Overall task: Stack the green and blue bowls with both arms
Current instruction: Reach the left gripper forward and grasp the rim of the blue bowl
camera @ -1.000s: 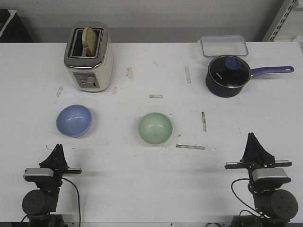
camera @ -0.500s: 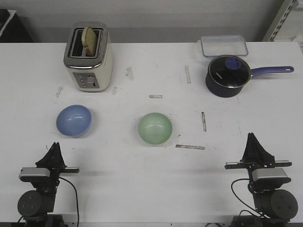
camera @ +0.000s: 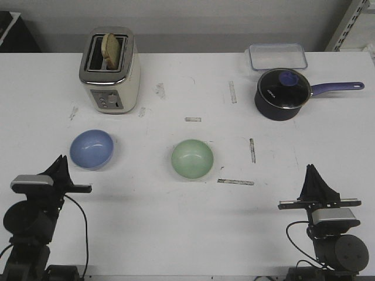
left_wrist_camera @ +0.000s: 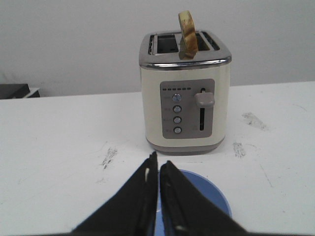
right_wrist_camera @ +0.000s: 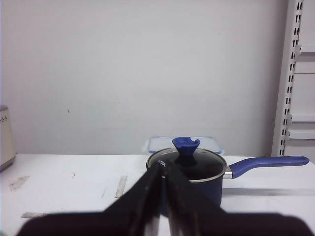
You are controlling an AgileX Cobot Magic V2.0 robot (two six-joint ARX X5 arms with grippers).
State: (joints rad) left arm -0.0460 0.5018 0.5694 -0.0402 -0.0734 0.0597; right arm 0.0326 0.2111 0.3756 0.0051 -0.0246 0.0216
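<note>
Left gripper [camera: 60, 162]: fingers [left_wrist_camera: 142, 189] are sitting pressed nearly together, only a thin slit between them, holding nothing. The tips are pointing at the blue bowl [camera: 91, 148], which is lying just beyond them on the table [camera: 176, 222]; in the left wrist view the bowl's rim [left_wrist_camera: 209, 194] is showing right behind the tips, with the toaster [left_wrist_camera: 183, 93] standing farther back and a slice of bread [left_wrist_camera: 187, 27] sticking up out of a slot.

Right gripper [camera: 313, 172]: fingers [right_wrist_camera: 147, 189] are likewise sitting closed to a narrow slit, empty, near the table's front edge on the right. In the right wrist view they are lining up with the lidded saucepan [right_wrist_camera: 189, 169], which is standing well apart from them, a clear lidded container [camera: 276, 56] behind it.

The green bowl [camera: 192, 158] is sitting upright near the table's middle, between the two arms, well apart from the blue bowl and from both grippers. The bowls are not stacked.
</note>
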